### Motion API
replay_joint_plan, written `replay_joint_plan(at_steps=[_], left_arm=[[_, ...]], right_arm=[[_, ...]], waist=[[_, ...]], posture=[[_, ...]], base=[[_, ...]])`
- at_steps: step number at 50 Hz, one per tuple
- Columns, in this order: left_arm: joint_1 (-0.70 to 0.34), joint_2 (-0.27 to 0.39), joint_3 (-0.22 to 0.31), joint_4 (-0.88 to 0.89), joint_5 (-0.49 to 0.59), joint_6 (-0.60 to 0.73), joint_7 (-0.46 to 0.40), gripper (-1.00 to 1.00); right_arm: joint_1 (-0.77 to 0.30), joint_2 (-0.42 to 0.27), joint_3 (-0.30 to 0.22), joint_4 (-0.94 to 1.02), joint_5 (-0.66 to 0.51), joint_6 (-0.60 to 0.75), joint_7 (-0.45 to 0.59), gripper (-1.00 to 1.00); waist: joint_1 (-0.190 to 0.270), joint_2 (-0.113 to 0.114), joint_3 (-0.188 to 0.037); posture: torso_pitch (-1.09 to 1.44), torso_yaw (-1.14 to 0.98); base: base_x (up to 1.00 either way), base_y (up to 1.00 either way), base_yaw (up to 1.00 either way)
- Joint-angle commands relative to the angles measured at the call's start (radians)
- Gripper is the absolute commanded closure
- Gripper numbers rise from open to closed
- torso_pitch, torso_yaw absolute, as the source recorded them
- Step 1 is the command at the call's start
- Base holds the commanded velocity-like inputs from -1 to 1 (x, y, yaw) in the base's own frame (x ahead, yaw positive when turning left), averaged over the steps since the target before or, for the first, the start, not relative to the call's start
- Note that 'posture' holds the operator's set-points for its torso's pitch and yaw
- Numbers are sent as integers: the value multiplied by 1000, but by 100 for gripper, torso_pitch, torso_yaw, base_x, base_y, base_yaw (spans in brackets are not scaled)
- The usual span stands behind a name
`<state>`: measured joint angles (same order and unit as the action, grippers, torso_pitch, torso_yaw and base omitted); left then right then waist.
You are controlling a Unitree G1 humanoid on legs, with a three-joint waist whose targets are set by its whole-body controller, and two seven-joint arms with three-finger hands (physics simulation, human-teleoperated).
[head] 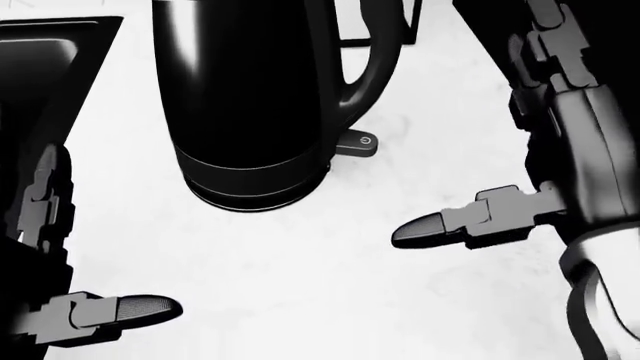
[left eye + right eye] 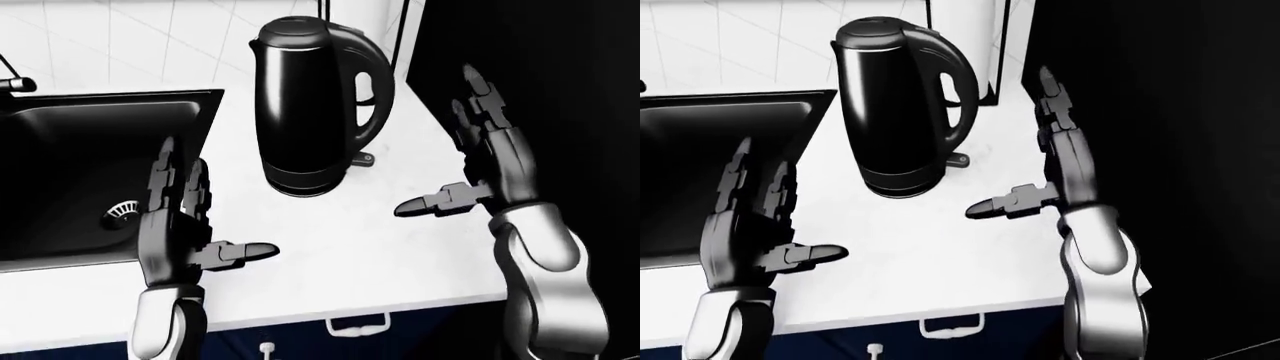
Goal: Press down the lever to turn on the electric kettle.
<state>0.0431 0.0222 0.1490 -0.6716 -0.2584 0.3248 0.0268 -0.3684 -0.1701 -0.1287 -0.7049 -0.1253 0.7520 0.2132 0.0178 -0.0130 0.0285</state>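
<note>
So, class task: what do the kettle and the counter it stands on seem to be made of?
Kettle: glossy black, perhaps plastic or coated metal; bright streaks run down its body. Counter: white, matt, faintly mottled like stone or laminate; the render leaves it open.

My left hand (image 2: 180, 225) and right hand (image 2: 480, 161) share one build: three fingers each, made of blocky mid-grey segments joined by darker hinge links, each ending in a tapered black fingertip (image 1: 425, 229) with a fine-textured pad. My palms are glossy dark-grey shells, elongated and rounded. Below each palm a pale ring-shaped wrist collar (image 2: 165, 296) meets a smooth, light silver-grey forearm (image 2: 1100, 300) of bulbous, capsule-like form. No cables, screws or markings can be made out on these surfaces.
</note>
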Motion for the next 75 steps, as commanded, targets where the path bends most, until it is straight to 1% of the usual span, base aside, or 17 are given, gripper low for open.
replay_joint_plan(at_steps=[1,4,8,16,23,27,35,39,40,41,48,54,64,68,75], left_arm=[[-20,3,1,-36,-4,-23,-2,-100],[-18,3,0,-38,-4,-24,-2,-100],[-18,3,-1,-41,-5,-21,-2,-100],[-17,2,-4,-42,-2,-23,-2,-100],[-26,5,3,-49,-12,-11,3,-100],[-23,5,1,-49,-11,-13,2,-100],[-27,5,4,-42,-13,-18,4,-100],[-28,6,5,-46,-15,-16,6,-100],[-29,7,7,-44,-16,-15,6,-100],[-31,8,9,-45,-18,-13,7,-100],[-29,8,9,-49,-20,-12,8,-100],[-32,9,14,-56,-26,-6,10,-100],[-33,10,15,-51,-26,-11,9,-100],[-31,10,14,-48,-25,-16,7,-100],[-25,8,13,-46,-27,-20,4,-100]], right_arm=[[-61,-28,-11,-26,-18,44,2,-100],[-130,-56,-23,-5,-13,115,20,-100],[-209,-84,-26,21,-10,174,34,-100],[-285,-112,-26,97,0,184,48,-100],[-373,-136,-18,276,11,124,71,-100],[-411,-145,-10,340,7,105,86,-100],[-470,-141,2,462,-4,55,104,-100],[-484,-139,4,517,-10,24,109,-100],[-484,-122,-9,520,13,15,105,-100],[-478,-126,8,528,0,8,102,-100],[-455,-128,-1,556,-2,-21,102,-100],[-509,-137,7,651,-14,-37,102,-100],[-538,-136,13,748,-28,-82,105,-100],[-543,-129,20,809,-42,-133,102,-100],[-618,-111,23,958,-36,-233,72,-100]], waist=[[0,1,-16],[1,1,-16],[0,2,-17],[-3,8,-17],[-9,14,-19],[-11,16,-22],[-12,17,-24],[-11,17,-25],[-11,16,-25],[-10,16,-25],[-5,13,-24],[-4,11,-22],[0,8,-17],[0,7,-16],[-1,9,-15]], posture=[[0,0],[0,0],[0,0],[0,0],[0,0],[0,0],[0,0],[0,0],[0,0],[0,0],[0,0],[0,0],[0,0],[0,0],[0,0]], base=[[0,0,0],[0,0,0],[0,0,0],[0,0,0],[0,0,0],[0,0,0],[0,0,0],[0,0,0],[0,0,0],[0,0,0],[0,0,0],[0,0,0],[0,0,0],[0,0,0],[0,0,0]])
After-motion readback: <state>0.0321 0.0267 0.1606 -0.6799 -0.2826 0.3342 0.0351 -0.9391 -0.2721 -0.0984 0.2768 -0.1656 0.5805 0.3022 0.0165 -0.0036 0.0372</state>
